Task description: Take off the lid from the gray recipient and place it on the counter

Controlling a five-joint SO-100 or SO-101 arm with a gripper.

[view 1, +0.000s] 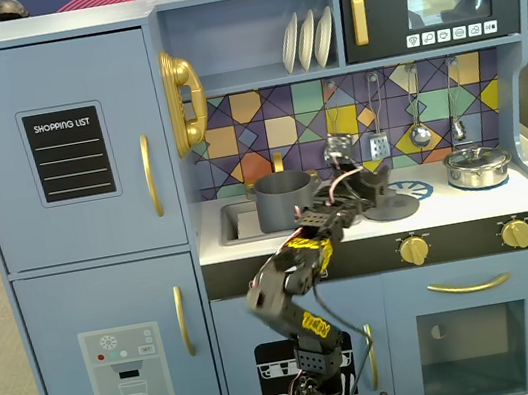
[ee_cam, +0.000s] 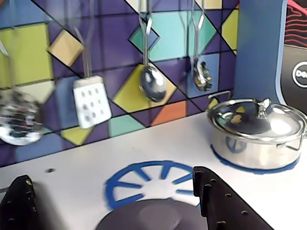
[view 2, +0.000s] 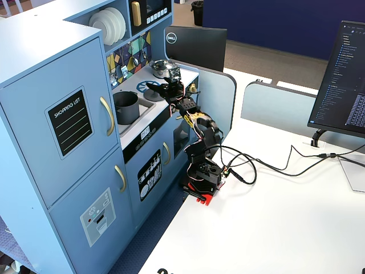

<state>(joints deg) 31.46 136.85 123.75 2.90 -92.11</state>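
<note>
Gray recipient (view 1: pixel 285 200) stands open at the left of the counter (view 1: pixel 468 204), in the sink. The lid (view 1: pixel 394 204) is already off it and sits low over the blue burner ring (ee_cam: pixel 144 179), right of the pot.

Gripper (ee_cam: pixel 115 206): jaws apart, straddling the lid's near rim in the wrist view. I can't tell whether the pads touch the lid or whether it is fully resting on the counter.

Risks from here:
- If a finger (ee_cam: pixel 211 196) is in contact with the rim, pulling the arm away could drag or tip the lid.
- The counter looks smooth, so a nudged lid could slide right toward the silver pot (ee_cam: pixel 259 134) or off the near edge.
- The arm reaches in close to the open pot, so a wide swing left could knock it.

View differences:
- Only the wrist view shows the jaw gap; it and the front fixed view show the lid against the burner ring, and clear counter between lid and silver pot.
- The front fixed view shows pot and lid well apart, but the arm hides the jaws.
- The side fixed view (view 2: pixel 126 107) confirms the pot's mouth is open; the lid is too small there to judge.
</note>
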